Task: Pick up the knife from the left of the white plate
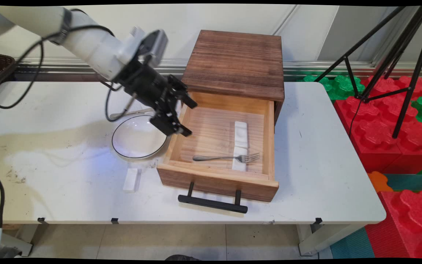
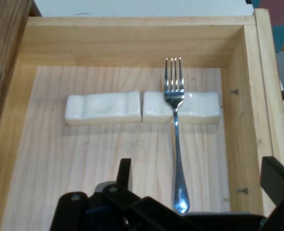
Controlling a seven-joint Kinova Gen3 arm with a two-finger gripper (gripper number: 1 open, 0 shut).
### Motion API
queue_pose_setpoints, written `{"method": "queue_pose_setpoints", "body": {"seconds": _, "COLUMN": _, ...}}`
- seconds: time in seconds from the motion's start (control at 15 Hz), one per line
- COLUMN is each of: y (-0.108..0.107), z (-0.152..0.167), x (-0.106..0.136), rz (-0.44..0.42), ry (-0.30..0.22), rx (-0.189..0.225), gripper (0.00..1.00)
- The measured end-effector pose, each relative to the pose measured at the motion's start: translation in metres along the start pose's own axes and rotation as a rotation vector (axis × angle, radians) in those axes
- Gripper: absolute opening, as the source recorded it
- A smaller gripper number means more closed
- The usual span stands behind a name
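Nearest my fixed camera, the long black bar handle (image 1: 213,204) is jutting out from the front of the open light-wood drawer (image 1: 216,178), which is sitting pulled out of a dark brown wooden cabinet (image 1: 236,63) on the white surface (image 1: 324,161).

Inside the drawer I am seeing a silver metal fork (image 1: 227,158) (image 2: 175,139) lying across the floor, its neck resting on one of two small white ceramic rests (image 1: 240,160) (image 2: 199,107). The second white rest (image 1: 241,134) (image 2: 103,108) is lying end to end with the first, touching or nearly touching it, farther back in the drawer. The fork's tines are pointing toward the drawer's right wall in the main view and its handle toward the left wall.

The black two-finger gripper (image 1: 188,119) is hovering over the drawer's left wall, tilted in toward the drawer. Its jaws are standing wide apart and gripping nothing. In the hand view the fork's handle end is lying closest to the gripper, between the two fingers.

Just left of the drawer, a round white bowl with a dark rim (image 1: 139,137) is resting on the surface, partly under the gripper. A third small white block (image 1: 130,180) is lying on the surface in front of the bowl, near the drawer's front left corner.
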Motion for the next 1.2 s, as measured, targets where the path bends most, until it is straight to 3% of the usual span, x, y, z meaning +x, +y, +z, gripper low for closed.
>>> {"method": "queue_pose_setpoints", "body": {"seconds": 0.33, "y": -0.004, "z": -0.035, "x": -0.011, "rz": -0.016, "ry": -0.017, "rx": 0.017, "gripper": 1.00}}
{"method": "queue_pose_setpoints", "body": {"seconds": 0.6, "y": -0.013, "z": -0.064, "x": -0.028, "rz": -0.046, "ry": -0.061, "rx": 0.047, "gripper": 1.00}}
{"method": "queue_pose_setpoints", "body": {"seconds": 1.2, "y": -0.045, "z": -0.090, "x": -0.063, "rz": -0.113, "ry": -0.165, "rx": 0.138, "gripper": 1.00}}
